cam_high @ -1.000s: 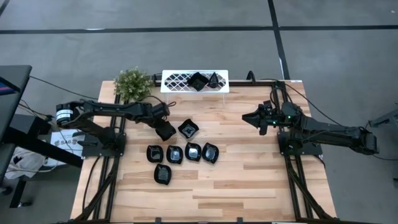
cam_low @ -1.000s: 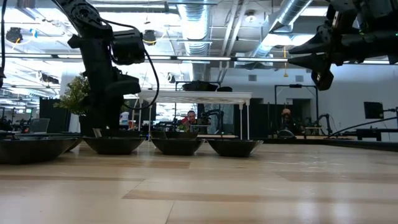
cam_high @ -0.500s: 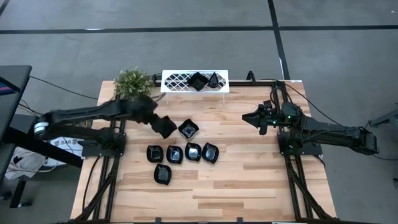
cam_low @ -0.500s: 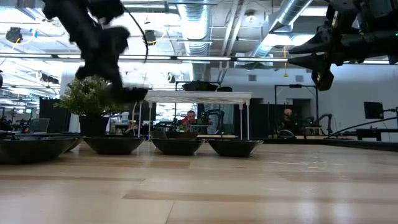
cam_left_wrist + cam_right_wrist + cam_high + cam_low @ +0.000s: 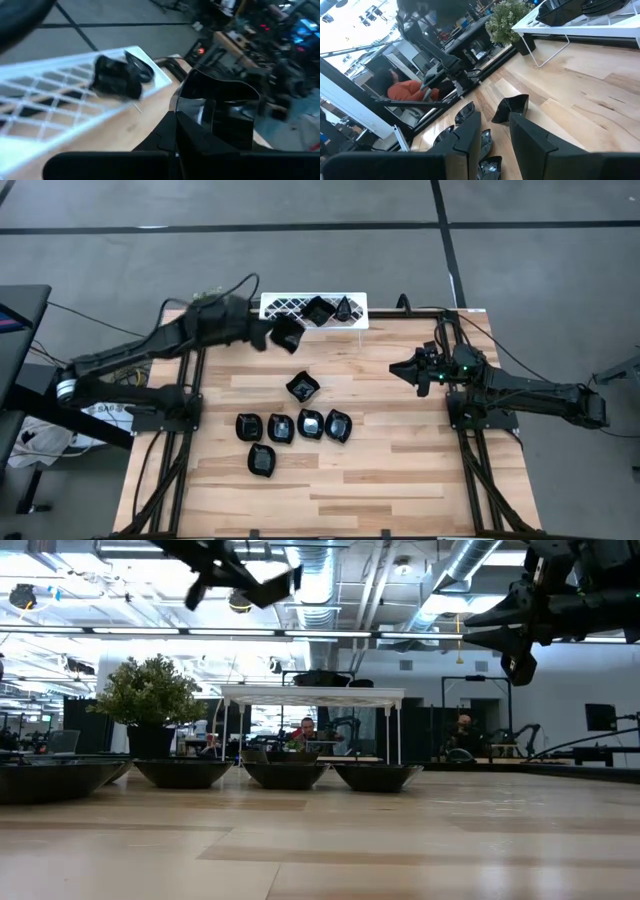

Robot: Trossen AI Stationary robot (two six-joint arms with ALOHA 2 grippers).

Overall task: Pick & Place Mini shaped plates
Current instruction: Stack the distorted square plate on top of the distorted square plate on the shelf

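My left gripper [image 5: 278, 332] is high above the table's far part, just left of the white lattice rack [image 5: 280, 308], and is shut on a glossy black square plate [image 5: 288, 332]; the low view shows the gripper [image 5: 262, 580] well above the rack. Two black plates [image 5: 318, 311] lie on the rack. One square plate [image 5: 302, 387] and several rounded ones [image 5: 281, 427] rest on their bases on the table. My right gripper [image 5: 400, 368] hangs open and empty at the right, above the table. My left gripper holds the square plate by the rim [image 5: 199, 119] on the side nearest the wrist; the fingers [image 5: 192, 142] partly hide the contact. The plate is lifted clear and stands tilted on edge beyond the fingertips, its hollow toward the wrist camera.
A green plant [image 5: 150, 690] stands at the far left corner, mostly under my left arm in the high view. The rack stands on thin wire legs [image 5: 398, 735] at the far edge. Bare wood [image 5: 380, 470] lies near and right.
My left gripper has risen from beside the square plate on the table and swung toward the far edge and the rack, carrying its plate up with it. The plates on the table have stayed in place.
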